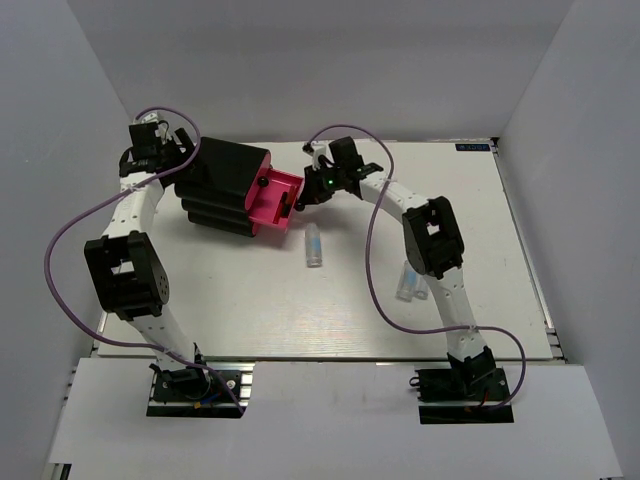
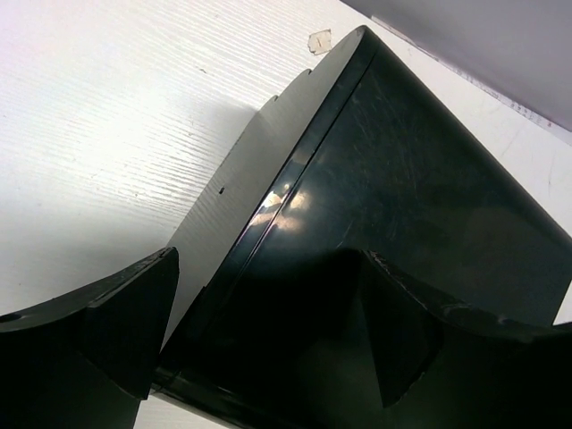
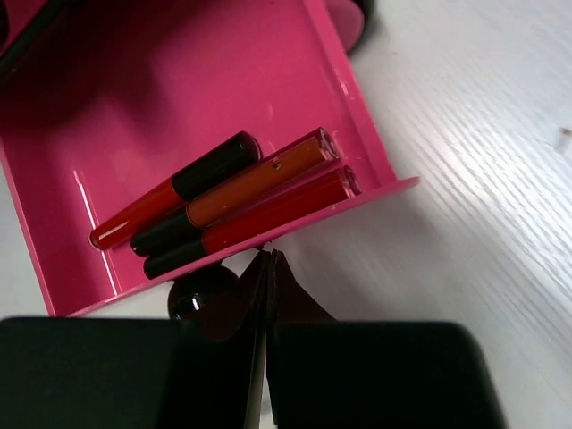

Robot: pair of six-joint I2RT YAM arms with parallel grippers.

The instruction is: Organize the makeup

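I took the pink drawer (image 3: 161,80) as my landmark; it stood pulled out of the black box (image 1: 220,175) on the side facing the right arm. Three slim sticks (image 3: 223,201) lay inside it, side by side and touching, packed against its front wall with their long axes along that wall. The right gripper (image 3: 268,257) was clenched on nothing, its tips just outside the drawer's front wall and beside the round black knob (image 3: 201,299).

The left gripper (image 1: 163,152) sat at the far corner of the box, on the side away from the drawer; its jaws were spread wide and straddled that corner, and I could not tell whether the pads pressed on the box.

One clear bottle (image 1: 313,245) lay on the table (image 1: 470,230) just on the near side of the drawer, its long axis running roughly from near to far; two more bottles (image 1: 408,283) lay side by side farther off to the right, partly hidden by the right arm. I judged the right arm much the nearer to all three; to take the closest bottle it would need to pull back toward its base, open, and close across the bottle's narrow width.
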